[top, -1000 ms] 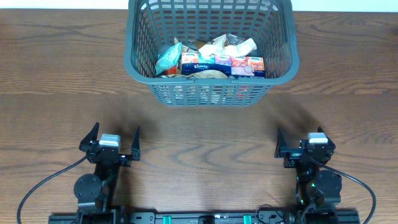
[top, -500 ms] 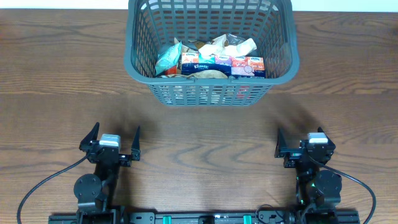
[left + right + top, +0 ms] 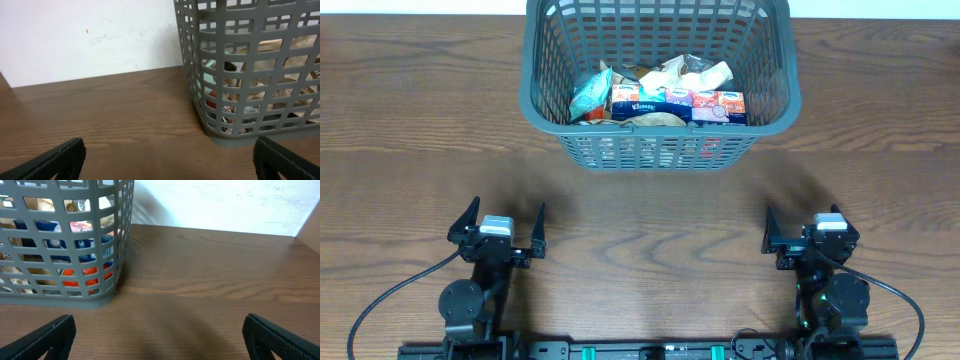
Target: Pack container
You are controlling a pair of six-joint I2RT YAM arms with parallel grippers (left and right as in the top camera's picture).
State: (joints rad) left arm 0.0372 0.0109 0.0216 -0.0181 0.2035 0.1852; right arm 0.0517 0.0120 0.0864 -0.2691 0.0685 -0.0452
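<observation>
Overhead view: my left gripper (image 3: 507, 207) and right gripper (image 3: 804, 215) sit at the near edge of the table (image 3: 420, 150), both with jaws spread wide and nothing between them. The container (image 3: 620, 150) stands well apart from both, at the far middle of the table. Only this view looks into it: a teal packet (image 3: 589, 95) at the left, a blue Kleenex pack (image 3: 640, 105) at the centre front, a pink-and-red pack (image 3: 718, 103) to its right, and pale crumpled wrappers (image 3: 680, 75) behind.

Left wrist view: my two fingertips (image 3: 55, 160) frame bare wood, and the container (image 3: 200, 100) shows its near left corner, with contents glimpsed through the slots.

Right wrist view: the container (image 3: 50, 299) shows its near right corner, with blue and orange patches visible through the lattice.

All the views show the white wall (image 3: 100, 35) behind the dark brown wood-grain table.
</observation>
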